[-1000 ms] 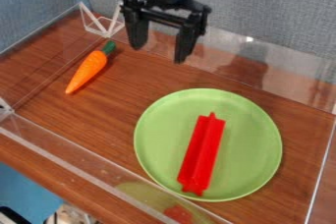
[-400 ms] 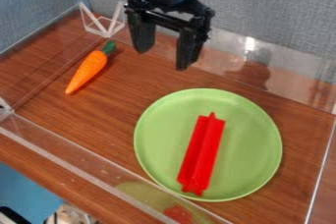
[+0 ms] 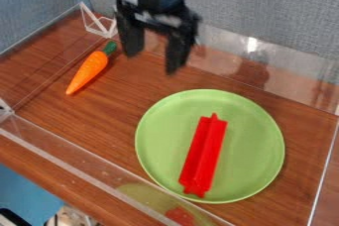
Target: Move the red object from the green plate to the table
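The red object (image 3: 204, 152), a long grooved bar, lies lengthwise in the middle of the round green plate (image 3: 162, 136) at the front right of the table (image 3: 93, 116). My gripper (image 3: 154, 50) hangs open above the bare wood behind the plate, pointing down, with nothing between its black fingers (image 3: 176, 52). It stands clear of both the plate and the bar.
An orange carrot (image 3: 90, 69) with a green top lies on the wood to the left of the gripper. A clear acrylic brace with whitish edges sits at the back left corner. Clear acrylic walls (image 3: 272, 55) ring the tabletop.
The gripper has drifted slightly left and toward the front and rolled a little about its vertical line. It stays open. Bar, plate and carrot have not moved.
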Motion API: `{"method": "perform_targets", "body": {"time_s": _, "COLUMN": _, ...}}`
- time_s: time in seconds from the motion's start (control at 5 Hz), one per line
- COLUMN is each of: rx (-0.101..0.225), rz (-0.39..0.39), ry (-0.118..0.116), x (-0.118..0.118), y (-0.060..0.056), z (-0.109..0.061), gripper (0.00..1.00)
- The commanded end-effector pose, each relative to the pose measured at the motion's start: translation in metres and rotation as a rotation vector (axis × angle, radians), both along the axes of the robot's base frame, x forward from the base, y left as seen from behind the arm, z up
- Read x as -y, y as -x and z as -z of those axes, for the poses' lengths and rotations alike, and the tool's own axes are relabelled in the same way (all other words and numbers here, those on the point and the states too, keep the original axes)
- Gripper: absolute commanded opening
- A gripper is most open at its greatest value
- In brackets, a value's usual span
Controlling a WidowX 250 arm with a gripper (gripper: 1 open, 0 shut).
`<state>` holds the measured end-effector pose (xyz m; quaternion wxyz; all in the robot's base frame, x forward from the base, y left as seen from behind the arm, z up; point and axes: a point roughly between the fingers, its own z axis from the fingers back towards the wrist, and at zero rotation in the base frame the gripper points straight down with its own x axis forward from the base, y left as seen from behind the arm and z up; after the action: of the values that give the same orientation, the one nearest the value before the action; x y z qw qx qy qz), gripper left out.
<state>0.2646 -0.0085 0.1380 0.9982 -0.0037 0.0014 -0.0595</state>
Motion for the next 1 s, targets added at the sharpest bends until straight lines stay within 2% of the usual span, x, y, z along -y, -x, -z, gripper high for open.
{"method": "perform_targets", "body": {"time_s": 0.0, "rx": 0.067, "rz": 0.008, "ry": 0.002, "x": 0.019, "y": 0.023, "z": -0.006, "gripper": 1.0}}
{"method": "perform_targets", "body": {"time_s": 0.2, "rx": 0.072, "rz": 0.019, "ry": 0.012, "x": 0.038, "y": 0.045, "z": 0.004, "gripper": 1.0}}
{"method": "perform_targets", "body": {"time_s": 0.6, "rx": 0.066, "rz": -0.053, "ry": 0.027, "x": 0.068, "y": 0.048, "z": 0.025, "gripper": 1.0}}
{"method": "perform_targets", "body": {"time_s": 0.8, "rx": 0.065, "rz": -0.051, "ry": 0.031, "x": 0.073, "y": 0.039, "z": 0.049, "gripper": 1.0}}
